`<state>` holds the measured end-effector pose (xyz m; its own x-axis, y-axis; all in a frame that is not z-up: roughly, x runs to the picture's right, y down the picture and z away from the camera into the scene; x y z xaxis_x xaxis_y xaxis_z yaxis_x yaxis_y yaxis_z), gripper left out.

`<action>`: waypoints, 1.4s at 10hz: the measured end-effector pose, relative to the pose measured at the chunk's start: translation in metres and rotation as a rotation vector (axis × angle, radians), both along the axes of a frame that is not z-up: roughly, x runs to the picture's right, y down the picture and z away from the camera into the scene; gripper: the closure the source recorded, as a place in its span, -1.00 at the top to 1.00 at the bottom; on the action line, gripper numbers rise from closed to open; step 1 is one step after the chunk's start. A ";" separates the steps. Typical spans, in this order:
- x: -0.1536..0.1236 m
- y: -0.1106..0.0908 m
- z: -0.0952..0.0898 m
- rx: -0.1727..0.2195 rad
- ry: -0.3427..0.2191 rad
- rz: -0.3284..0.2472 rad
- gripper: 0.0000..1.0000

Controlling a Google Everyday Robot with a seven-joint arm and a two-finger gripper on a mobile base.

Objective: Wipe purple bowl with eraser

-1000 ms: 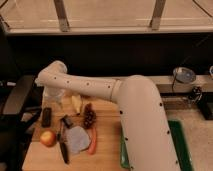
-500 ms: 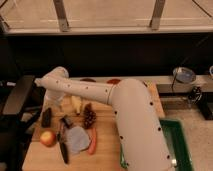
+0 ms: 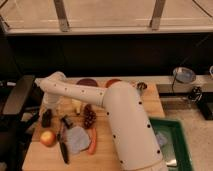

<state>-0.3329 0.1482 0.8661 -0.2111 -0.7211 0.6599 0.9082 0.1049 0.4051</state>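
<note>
The purple bowl (image 3: 87,81) sits at the back of the wooden table, partly hidden behind my white arm. The eraser (image 3: 46,118), a small black block, lies near the table's left edge. My gripper (image 3: 50,104) hangs from the wrist at the far left, pointing down just above the eraser. I cannot tell whether it touches the eraser.
An orange-red bowl (image 3: 114,82) stands right of the purple one, with a small metal cup (image 3: 141,86) further right. An apple (image 3: 48,138), black-handled knife (image 3: 63,148), blue-grey sponge (image 3: 77,139), carrot (image 3: 92,141), grapes (image 3: 90,118) and a pale fruit (image 3: 77,106) lie on the table. A green bin (image 3: 172,145) sits on the right.
My arm has stretched flatter and lower across the table. The gripper has come down towards the eraser on the left.
</note>
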 end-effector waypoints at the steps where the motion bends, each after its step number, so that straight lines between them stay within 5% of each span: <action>1: -0.001 0.006 0.004 -0.021 -0.005 0.005 0.21; 6: 0.000 0.013 0.008 -0.042 -0.007 0.013 -0.72; 8: 0.013 0.007 -0.001 -0.017 0.015 0.042 -0.99; 10: 0.030 -0.009 -0.019 0.009 0.037 0.073 -1.00; 14: 0.111 -0.070 -0.071 0.069 0.096 0.213 -1.00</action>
<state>-0.2222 0.0780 0.7952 0.0121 -0.7867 0.6172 0.9031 0.2735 0.3309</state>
